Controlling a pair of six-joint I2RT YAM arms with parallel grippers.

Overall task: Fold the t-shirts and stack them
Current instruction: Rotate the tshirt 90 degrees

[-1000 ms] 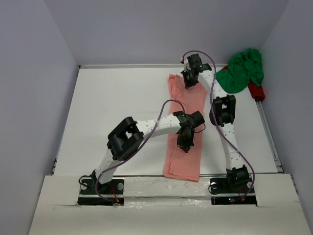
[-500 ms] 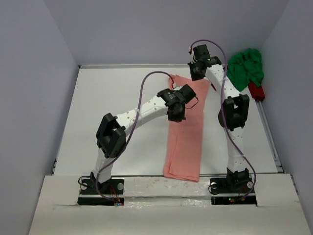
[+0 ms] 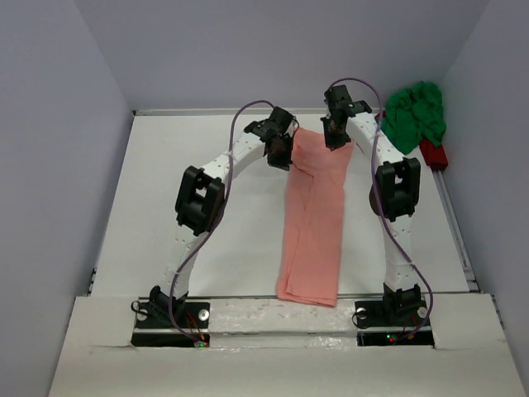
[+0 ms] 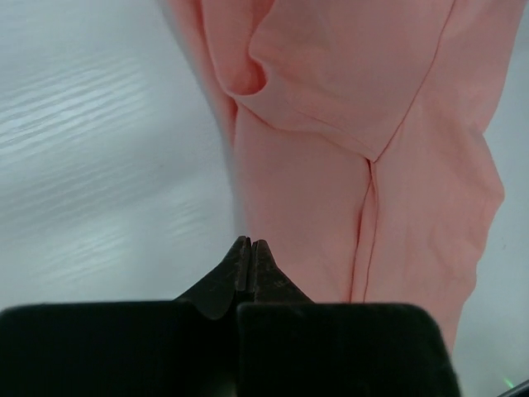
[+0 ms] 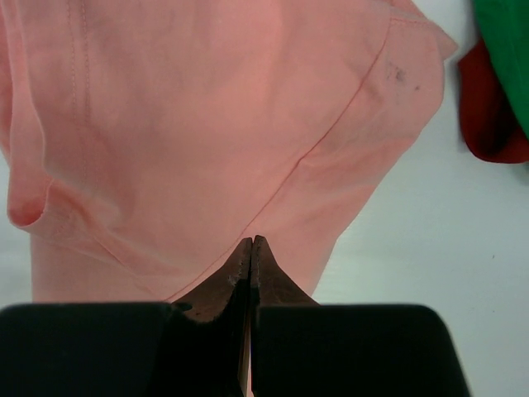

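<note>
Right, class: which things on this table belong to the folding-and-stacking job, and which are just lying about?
Belong to the job: pink t-shirt; green t-shirt; red t-shirt.
Just lying about: nothing.

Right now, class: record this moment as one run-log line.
left gripper: shut, at pink t-shirt far-left corner | right gripper: shut, at far-right corner | green t-shirt: bunched, unfolded

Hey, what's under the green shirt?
A red t-shirt pokes out from under the green shirt; the rest is covered.
</note>
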